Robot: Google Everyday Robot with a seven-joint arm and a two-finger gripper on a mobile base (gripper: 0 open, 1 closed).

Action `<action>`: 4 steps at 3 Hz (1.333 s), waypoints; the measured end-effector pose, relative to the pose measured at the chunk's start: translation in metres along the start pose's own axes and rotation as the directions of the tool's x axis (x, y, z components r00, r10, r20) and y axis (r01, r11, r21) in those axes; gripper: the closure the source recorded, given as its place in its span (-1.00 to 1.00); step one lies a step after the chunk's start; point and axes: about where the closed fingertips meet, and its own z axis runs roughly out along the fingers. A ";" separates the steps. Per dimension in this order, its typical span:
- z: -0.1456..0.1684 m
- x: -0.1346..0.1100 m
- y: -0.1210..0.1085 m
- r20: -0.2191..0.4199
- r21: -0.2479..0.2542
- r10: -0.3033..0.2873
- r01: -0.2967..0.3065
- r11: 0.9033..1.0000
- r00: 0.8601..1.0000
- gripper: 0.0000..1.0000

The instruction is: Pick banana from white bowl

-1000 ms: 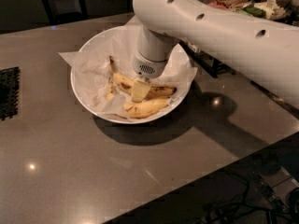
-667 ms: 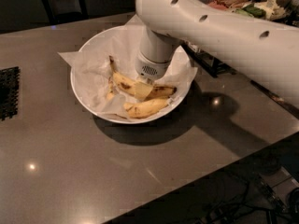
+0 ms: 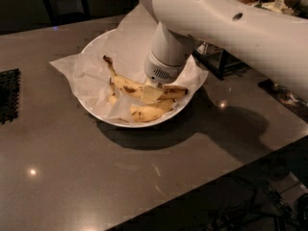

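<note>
Camera view differs little from a second ago: the gripper (image 3: pixel 151 94) stays down in the white bowl (image 3: pixel 95 41), the longer banana and the paper have shifted a little, and the wrist seems to have edged slightly toward the right.

Nearest us the grey bench (image 3: pixel 96 177) runs bare to its front edge, with the arm's shadow spread right of the bowl. The bowl sits further back, lined with crinkled white paper (image 3: pixel 77 73) whose corners spill over the rim. At its near side lies a shorter banana (image 3: pixel 147 113). Just behind and touching it lies the banana (image 3: pixel 126 86), longer, yellow with dark speckles and a brown bruise, its dark-tipped stem pointing up to the far left. The gripper rests on its middle; it has just closed on the fruit.

Above it the round white wrist stands nearly upright, and the thick white arm (image 3: pixel 231 23) slopes away to the far right. A black mat (image 3: pixel 8 95) lies at the left edge.
</note>
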 end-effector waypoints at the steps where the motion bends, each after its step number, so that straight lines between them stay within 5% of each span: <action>1: -0.023 -0.010 0.008 0.094 0.025 -0.049 0.047 0.999 0.994 1.00; 2: -0.045 -0.030 0.015 0.207 0.010 -0.146 0.147 0.989 0.967 1.00; 3: -0.070 -0.047 0.024 0.298 -0.011 -0.244 0.258 0.966 0.923 1.00; 4: -0.114 -0.063 0.045 0.388 0.032 -0.367 0.386 0.922 0.846 1.00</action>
